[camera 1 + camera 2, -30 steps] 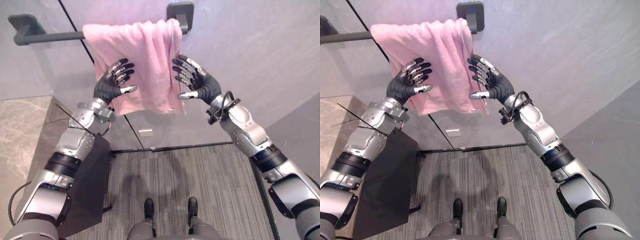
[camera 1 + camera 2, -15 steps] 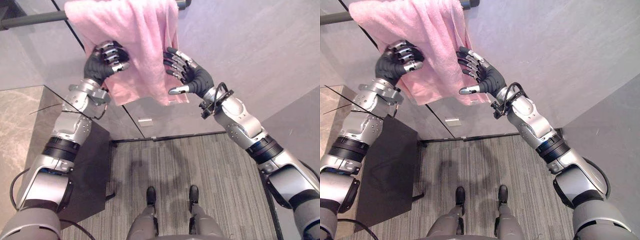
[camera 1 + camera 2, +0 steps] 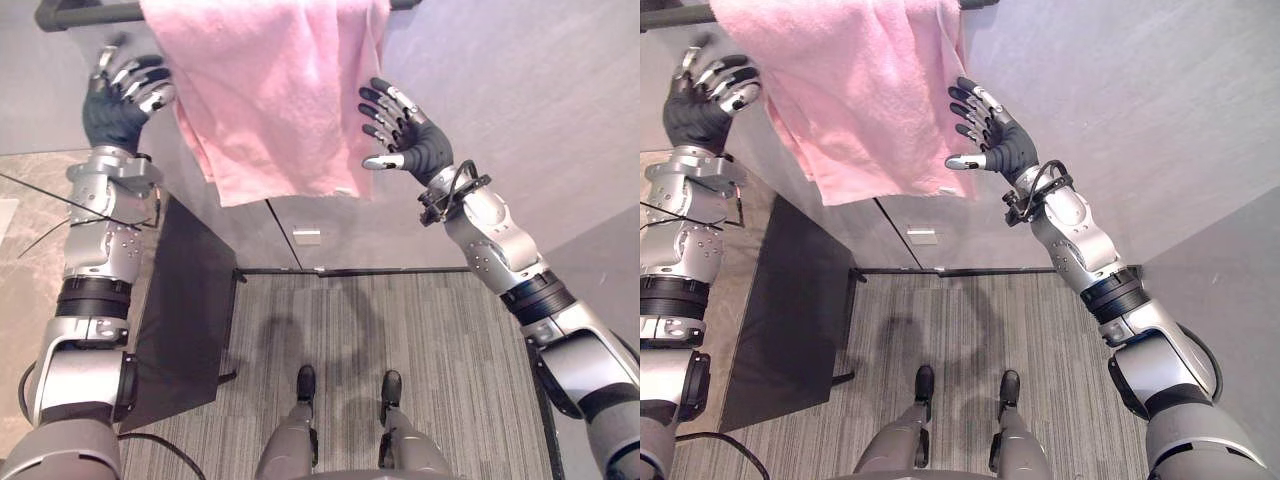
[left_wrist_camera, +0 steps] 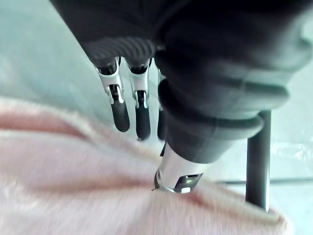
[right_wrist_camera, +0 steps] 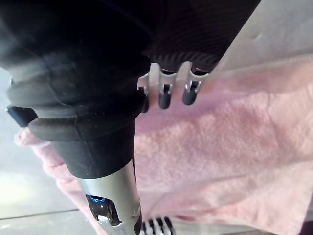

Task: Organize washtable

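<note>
Towel: pink towel hangs draped over the wall rail, its left edge slanting
Left hand: left hand just left of the towel, apart from it, fingers loosely spread, holding nothing
Right hand: right hand at the towel's right edge, fingers wide, thumb out, nothing gripped
Progress: towel is hung; judged that squaring it up is left
Rail load: the towel alone
</note>
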Motion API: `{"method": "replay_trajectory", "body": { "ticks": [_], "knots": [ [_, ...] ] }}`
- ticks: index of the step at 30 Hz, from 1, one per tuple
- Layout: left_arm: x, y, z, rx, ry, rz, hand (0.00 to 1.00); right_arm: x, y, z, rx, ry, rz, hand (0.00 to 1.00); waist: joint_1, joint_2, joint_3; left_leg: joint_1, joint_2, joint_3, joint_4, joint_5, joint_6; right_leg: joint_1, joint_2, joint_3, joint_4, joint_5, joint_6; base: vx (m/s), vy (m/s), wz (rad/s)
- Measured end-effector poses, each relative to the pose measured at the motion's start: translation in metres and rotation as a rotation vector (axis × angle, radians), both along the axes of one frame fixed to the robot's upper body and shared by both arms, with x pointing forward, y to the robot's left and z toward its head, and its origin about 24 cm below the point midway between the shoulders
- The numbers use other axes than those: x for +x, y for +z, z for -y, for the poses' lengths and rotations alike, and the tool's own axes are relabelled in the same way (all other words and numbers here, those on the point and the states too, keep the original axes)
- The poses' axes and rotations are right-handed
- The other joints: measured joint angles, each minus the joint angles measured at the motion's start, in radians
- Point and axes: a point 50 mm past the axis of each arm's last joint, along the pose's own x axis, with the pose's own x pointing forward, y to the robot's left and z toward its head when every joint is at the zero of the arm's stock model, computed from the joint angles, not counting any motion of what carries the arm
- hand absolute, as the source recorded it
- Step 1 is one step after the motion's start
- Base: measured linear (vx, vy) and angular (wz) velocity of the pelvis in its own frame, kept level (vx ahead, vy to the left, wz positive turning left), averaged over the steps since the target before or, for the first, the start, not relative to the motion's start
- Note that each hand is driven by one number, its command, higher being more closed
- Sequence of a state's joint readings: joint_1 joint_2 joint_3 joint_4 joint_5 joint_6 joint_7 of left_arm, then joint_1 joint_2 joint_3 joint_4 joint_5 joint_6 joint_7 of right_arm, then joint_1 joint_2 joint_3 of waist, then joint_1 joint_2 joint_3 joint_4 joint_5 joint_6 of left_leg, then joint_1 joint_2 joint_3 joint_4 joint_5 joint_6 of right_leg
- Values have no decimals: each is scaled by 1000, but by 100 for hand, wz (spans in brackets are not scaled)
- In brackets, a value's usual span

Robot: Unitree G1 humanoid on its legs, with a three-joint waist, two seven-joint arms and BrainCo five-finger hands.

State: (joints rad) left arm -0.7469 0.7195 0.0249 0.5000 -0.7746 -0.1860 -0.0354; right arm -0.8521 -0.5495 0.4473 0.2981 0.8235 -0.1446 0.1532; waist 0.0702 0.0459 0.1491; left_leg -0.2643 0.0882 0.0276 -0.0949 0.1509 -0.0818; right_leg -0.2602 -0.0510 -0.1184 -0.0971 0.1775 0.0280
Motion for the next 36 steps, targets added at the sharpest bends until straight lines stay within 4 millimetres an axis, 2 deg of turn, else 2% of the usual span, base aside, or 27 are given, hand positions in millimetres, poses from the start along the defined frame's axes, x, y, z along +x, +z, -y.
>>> {"method": "replay_trajectory", "body": {
  "ticks": [2, 4, 5, 8, 10, 11, 12, 13, 14, 15, 16, 17, 19, 22, 27, 28, 29, 30, 32, 34, 35, 36],
  "knots": [
    [-4, -11, -14, -14, 47, -37, 0, 0, 2, 2, 10, -8, 5, 0, 1, 2, 1, 0, -1, -1, 0, 0, 0, 1, -1, -1, 0, 0, 0, -4, 10, 3],
    [-5, -15, -18, -23, 64, -50, 0, 0, 3, 3, 14, -10, 7, 0, 2, 2, 2, 0, -1, -1, 0, 0, 0, 1, -1, -2, 0, 0, 0, 31, 42, 0],
    [-11, -35, -33, -53, 117, -109, 0, 6, 3, 15, 45, -72, -9, 0, 0, 4, 19, 10, 0, -3, 0, 5, 0, 11, 0, 0, 0, -1, -1, 62, 83, -2],
    [-12, -35, -33, -54, 118, -109, 0, 6, 3, 15, 46, -73, -8, 0, 0, 4, 23, 10, 0, -3, 0, 5, 0, 11, 0, 0, 0, -1, -1, 20, 27, -1],
    [-15, -42, -38, -60, 128, -127, 0, 4, -12, 30, 103, -109, -44, 0, -2, -2, 23, 22, 1, 6, 1, 4, -1, 14, 2, 12, 0, -1, 0, 19, 2, -10],
    [-24, -51, -50, -89, 157, -135, 0, -2, -36, 54, 221, -184, -94, 0, -1, -7, 21, 45, 4, 16, 1, -5, -3, 33, 4, 21, 0, -5, 4, 94, 15, -20],
    [-46, -65, -78, -163, 254, -147, 0, -21, -84, 102, 400, -382, -210, 0, 0, -18, 19, 90, 3, 26, 1, -23, -4, 76, 3, 34, 0, -23, 7, 150, 23, -18],
    [-72, -71, -109, -238, 379, -120, 0, -53, -137, 155, 504, -641, -359, 0, -3, -22, 15, 126, 0, 29, 0, -37, -2, 111, 0, 35, 0, -41, 10, 132, 24, -8],
    [-84, -70, -122, -265, 440, -101, 0, -72, -158, 179, 530, -763, -419, 0, -9, -21, 15, 133, -1, 28, 0, -43, -2, 120, -1, 33, 0, -48, 13, 106, 23, 0],
    [-102, -63, -143, -280, 537, -70, 0, -102, -182, 211, 529, -926, -502, 0, -22, -22, 14, 135, -1, 28, 0, -45, -2, 122, -1, 34, 0, -51, 14, 63, 20, 2],
    [-111, -59, -153, -277, 581, -66, 0, -113, -189, 221, 501, -979, -536, 0, -35, -22, 14, 135, -1, 28, 1, -45, -2, 122, -1, 35, 0, -51, 14, 39, 20, -7],
    [-113, -57, -157, -268, 598, -72, 0, -116, -191, 222, 490, -992, -546, 0, -46, -24, 5, 140, 0, 28, 1, -45, -2, 125, 0, 39, 0, -50, 13, 4, 12, -4],
    [-104, -60, -149, -212, 571, -119, 0, -110, -186, 216, 468, -959, -532, 0, -59, -26, -29, 142, 3, 28, 1, -45, -2, 126, 2, 40, 0, -48, 11, -8, 4, -4],
    [-97, -62, -143, -167, 547, -152, 0, -106, -177, 211, 447, -935, -496, 0, -59, -33, -55, 162, 6, 28, 1, -45, -2, 147, 2, 39, 0, -48, 11, -10, 4, 2],
    [-105, -63, -145, -153, 577, -150, 0, -116, -167, 231, 499, -1034, -438, 0, -52, -47, -107, 178, 5, 27, 0, -46, -2, 168, -3, 31, 0, -49, 11, -37, 19, 6],
    [-105, -62, -143, -150, 575, -141, 0, -116, -163, 232, 506, -1042, -420, 0, -52, -47, -112, 179, 4, 27, 0, -46, -2, 169, -4, 31, 0, -49, 11, -47, 26, 2],
    [-104, -59, -137, -133, 554, -120, 0, -115, -150, 231, 508, -1030, -365, 0, -51, -46, -117, 181, 2, 27, -1, -45, -2, 171, -6, 31, 0, -48, 11, -49, 26, 0],
    [-101, -55, -127, -116, 517, -97, 0, -113, -134, 226, 499, -994, -298, 0, -51, -44, -122, 186, 1, 27, -1, -45, -2, 176, -8, 32, 0, -48, 12, -53, 24, -1],
    [-92, -50, -110, -83, 450, -73, 0, -107, -114, 214, 478, -926, -217, 0, -53, -44, -127, 197, 1, 27, -6, -49, -7, 187, -8, 32, 0, -49, 12, -57, 16, -1],
    [-78, -44, -69, -21, 293, -26, 0, -98, -84, 180, 432, -762, -95, 0, -53, -40, -143, 207, 0, 31, -7, -52, -3, 196, -9, 33, 0, -56, 12, -56, 10, -2],
    [-76, -43, -64, -16, 276, -22, 0, -97, -81, 176, 427, -740, -85, 0, -53, -39, -145, 207, 0, 31, -7, -52, -3, 196, -9, 34, 0, -56, 12, -34, 7, -5],
    [-71, -43, -35, 21, 161, 0, 0, -90, -65, 145, 396, -589, -25, 0, -55, -34, -153, 211, 0, 37, -7, -52, -3, 197, -9, 36, 0, -56, 12, -25, 7, -10]
  ]
}}
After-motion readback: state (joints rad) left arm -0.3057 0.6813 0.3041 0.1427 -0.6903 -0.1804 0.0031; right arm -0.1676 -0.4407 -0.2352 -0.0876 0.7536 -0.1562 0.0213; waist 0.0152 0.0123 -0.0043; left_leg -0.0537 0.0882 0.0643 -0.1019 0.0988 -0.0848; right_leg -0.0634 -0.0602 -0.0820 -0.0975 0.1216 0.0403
